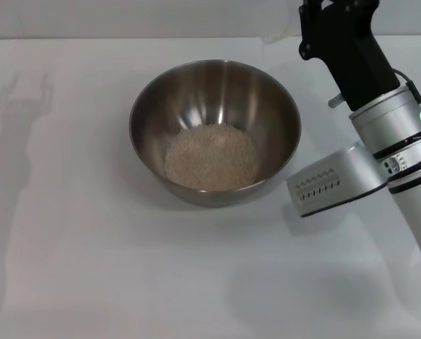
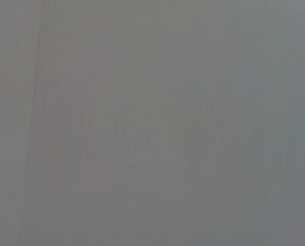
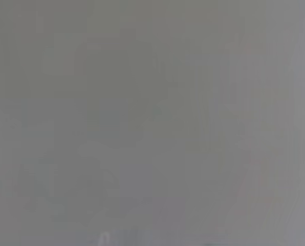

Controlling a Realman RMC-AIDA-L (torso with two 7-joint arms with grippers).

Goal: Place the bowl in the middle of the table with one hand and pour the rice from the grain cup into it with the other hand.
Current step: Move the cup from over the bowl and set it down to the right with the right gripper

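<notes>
The steel bowl [image 1: 215, 131] stands on the white table [image 1: 90, 282], near its middle. A flat heap of pale rice [image 1: 210, 157] lies in the bowl's bottom. My right gripper [image 1: 335, 28] is raised at the far right, beyond and to the right of the bowl, and its black body runs out past the top edge of the head view. The grain cup is partly in view at the top edge. My left gripper does not show. Both wrist views are plain grey, with nothing to make out.
The silver right arm [image 1: 394, 148], with its green ring light, crosses the right side of the table above the surface. A faint shadow shaped like an arm and gripper [image 1: 20, 106] falls on the far left of the table.
</notes>
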